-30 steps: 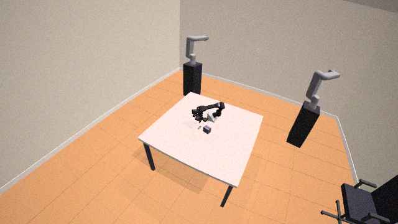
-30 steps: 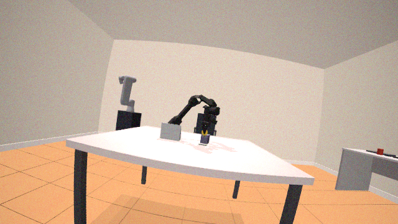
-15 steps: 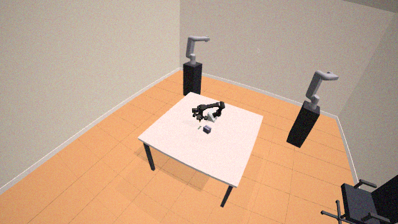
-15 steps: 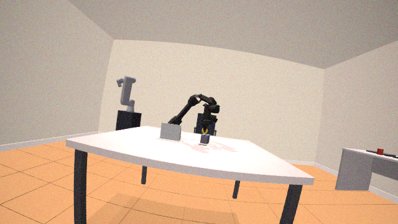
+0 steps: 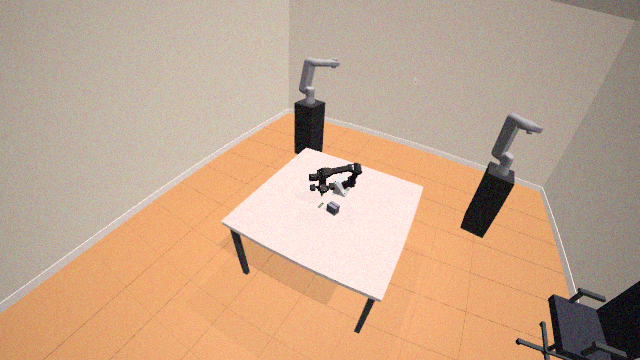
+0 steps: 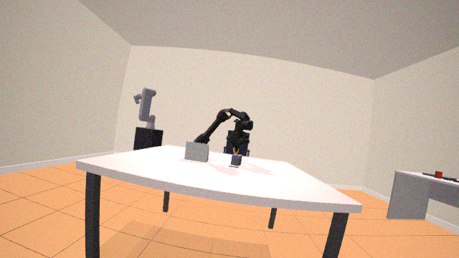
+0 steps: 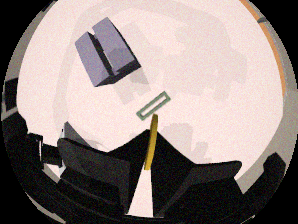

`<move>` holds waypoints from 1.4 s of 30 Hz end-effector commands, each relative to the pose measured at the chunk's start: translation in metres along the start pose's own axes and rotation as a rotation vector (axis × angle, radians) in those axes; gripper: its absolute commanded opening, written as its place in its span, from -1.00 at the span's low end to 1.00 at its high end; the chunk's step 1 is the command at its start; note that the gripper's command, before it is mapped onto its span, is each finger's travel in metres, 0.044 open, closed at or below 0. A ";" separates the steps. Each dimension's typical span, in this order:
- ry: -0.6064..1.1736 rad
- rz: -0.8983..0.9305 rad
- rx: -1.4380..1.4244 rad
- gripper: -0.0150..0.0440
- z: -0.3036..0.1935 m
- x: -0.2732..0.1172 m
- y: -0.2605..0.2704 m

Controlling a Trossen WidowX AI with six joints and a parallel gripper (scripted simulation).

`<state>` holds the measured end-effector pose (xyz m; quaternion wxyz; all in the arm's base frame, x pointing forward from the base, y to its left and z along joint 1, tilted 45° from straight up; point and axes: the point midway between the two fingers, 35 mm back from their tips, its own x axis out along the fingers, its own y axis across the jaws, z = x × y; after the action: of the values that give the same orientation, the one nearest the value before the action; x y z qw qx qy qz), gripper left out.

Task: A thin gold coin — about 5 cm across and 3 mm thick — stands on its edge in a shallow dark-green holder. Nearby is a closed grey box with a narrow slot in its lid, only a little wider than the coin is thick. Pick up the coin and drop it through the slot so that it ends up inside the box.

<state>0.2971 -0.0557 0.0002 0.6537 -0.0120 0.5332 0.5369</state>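
My gripper (image 7: 150, 134) is shut on the gold coin (image 7: 152, 140) (image 6: 236, 150), which shows edge-on between the fingertips in the wrist view. It holds the coin in the air, above the table. The dark-green holder (image 7: 141, 115) (image 5: 321, 205) (image 6: 234, 166) lies empty on the table, just beyond the coin's end in the wrist view. The grey box (image 7: 121, 46) (image 5: 333, 208) (image 6: 236, 160) stands up and left of the holder in the wrist view. The slot in its lid runs at an angle to the coin's edge. The inside of the box is hidden.
A light grey angled block (image 6: 196, 152) (image 5: 341, 188) stands on the table (image 5: 280, 220) (image 6: 143, 168) close to the arm's base. Two other grey arms stand on black pedestals (image 5: 309, 127) (image 5: 487, 200) beyond the table. A dark chair (image 5: 575, 325) is off to the side.
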 end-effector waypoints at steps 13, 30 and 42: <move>0.002 0.003 -0.558 -0.49 -0.002 0.000 0.002; 0.009 0.002 -0.683 -0.49 0.007 -0.001 0.010; 0.011 0.000 -0.683 -0.49 0.031 -0.001 0.028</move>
<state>0.2988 -0.0335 0.0228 0.6073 -0.2366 0.3245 0.6855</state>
